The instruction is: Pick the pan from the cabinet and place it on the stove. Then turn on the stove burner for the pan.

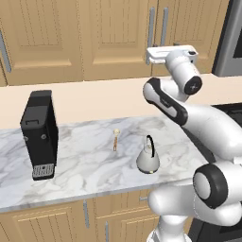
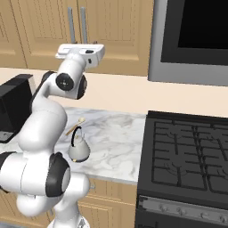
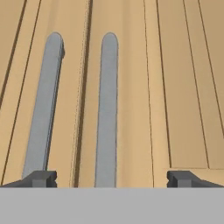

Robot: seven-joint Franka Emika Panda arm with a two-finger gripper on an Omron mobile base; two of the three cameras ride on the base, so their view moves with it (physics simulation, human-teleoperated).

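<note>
Kettle (image 1: 148, 159), coffee machine (image 1: 40, 133), perhaps spoon (image 1: 115, 139)

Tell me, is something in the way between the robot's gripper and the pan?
Yes. The cabinet doors are closed, so the pan can't be seen. The open gripper faces the two grey bar handles where the doors meet, with its jaws on either side of the right one. A door must open first.

Tan cabinet (image 3: 175, 87) doors shut; black stove (image 2: 187, 156) grates bare.

Glossy white rounded arm (image 1: 208, 123) segments, black joint bands, and what look like small dark end effector (image 3: 112, 178) tips.
</note>
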